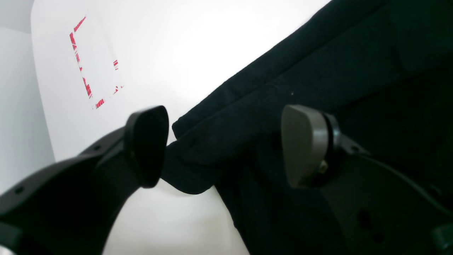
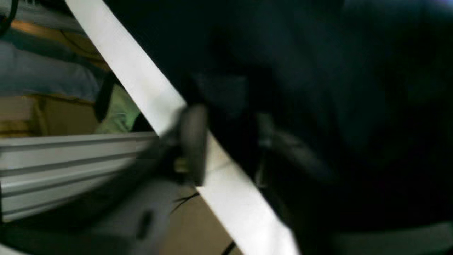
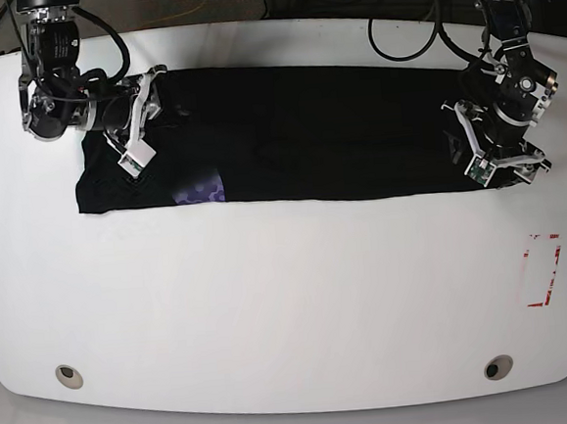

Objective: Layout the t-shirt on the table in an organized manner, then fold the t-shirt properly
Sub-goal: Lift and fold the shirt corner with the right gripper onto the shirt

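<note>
Left end effector (image 1: 223, 145) gapes over the t-shirt (image 1: 318, 71).

Black t-shirt (image 3: 307, 132) with purple patch (image 3: 199, 191), glossy white table (image 3: 272, 311), red outline mark (image 3: 543, 270)

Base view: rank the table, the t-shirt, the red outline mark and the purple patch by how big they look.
1. the table, filling most of the view.
2. the t-shirt, a long black band across the far half.
3. the red outline mark and the purple patch: both small, too alike to rank.
</note>
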Controlling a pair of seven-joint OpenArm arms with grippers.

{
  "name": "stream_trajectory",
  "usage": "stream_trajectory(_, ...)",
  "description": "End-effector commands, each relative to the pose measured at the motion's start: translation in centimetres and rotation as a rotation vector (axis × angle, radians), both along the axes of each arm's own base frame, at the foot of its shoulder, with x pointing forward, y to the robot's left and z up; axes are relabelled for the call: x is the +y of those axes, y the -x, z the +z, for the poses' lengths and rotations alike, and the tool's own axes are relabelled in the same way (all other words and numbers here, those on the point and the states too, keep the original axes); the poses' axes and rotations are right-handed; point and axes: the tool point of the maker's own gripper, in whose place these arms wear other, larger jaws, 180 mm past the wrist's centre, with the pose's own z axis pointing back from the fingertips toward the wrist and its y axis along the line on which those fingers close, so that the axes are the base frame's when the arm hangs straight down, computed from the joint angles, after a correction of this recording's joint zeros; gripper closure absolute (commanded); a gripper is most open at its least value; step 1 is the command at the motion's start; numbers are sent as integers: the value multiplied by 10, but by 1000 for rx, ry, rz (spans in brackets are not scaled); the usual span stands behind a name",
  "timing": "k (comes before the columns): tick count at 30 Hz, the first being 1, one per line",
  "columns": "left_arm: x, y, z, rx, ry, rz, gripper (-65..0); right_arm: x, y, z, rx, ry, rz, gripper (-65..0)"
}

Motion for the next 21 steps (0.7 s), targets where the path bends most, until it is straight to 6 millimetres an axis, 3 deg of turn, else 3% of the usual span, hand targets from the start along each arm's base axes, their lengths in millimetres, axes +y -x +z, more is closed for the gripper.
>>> stream_trajectory(1,2,-7,13,-45,-4,-2,-467,-1,-2,9,4,-22,-34,-335)
stream_trajectory(5,2,-7,13,-45,-4,-2,-467,1,2,17,-4,-8,-33,-456)
stream_trajectory(13,2,-7,13,-45,-4,-2,-467,-13,0,26,-36,59,-4,-472)
stream_trajectory(21,-1,-8,16,-59,7,-7,-467,-43,-31,33,-148,173,-81,-462)
